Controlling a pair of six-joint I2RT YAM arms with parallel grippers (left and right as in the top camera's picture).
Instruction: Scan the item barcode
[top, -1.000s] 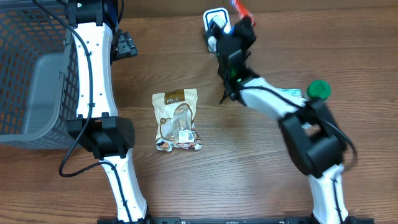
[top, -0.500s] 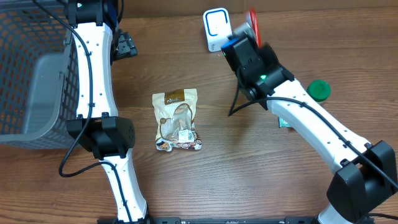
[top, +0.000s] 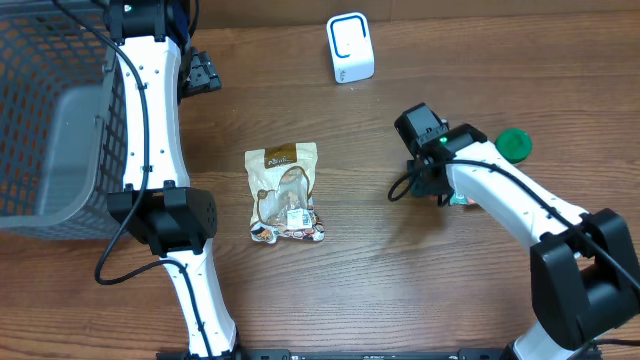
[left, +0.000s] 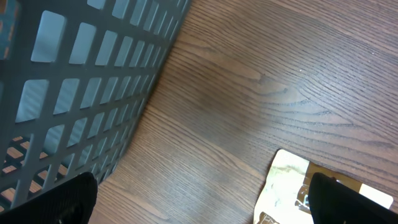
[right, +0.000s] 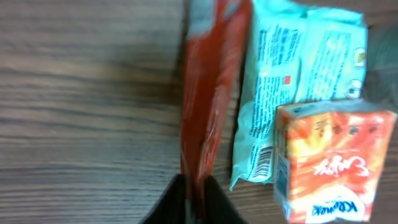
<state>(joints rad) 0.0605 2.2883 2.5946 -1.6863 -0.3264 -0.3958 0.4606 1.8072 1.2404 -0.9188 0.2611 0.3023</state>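
Beside the teal pack (right: 298, 74), red packet (right: 208, 93) edge-on, lengthwise from right tool (right: 191, 198), seemingly pinched.

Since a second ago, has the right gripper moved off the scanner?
Yes. The right gripper, pinching a red packet, has swung from the scanner toward the near edge and rightward, ending beside the green lid.

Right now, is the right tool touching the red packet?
Touching. The right wrist view shows the red packet pinched at its lower end between the dark fingers of the right tool.
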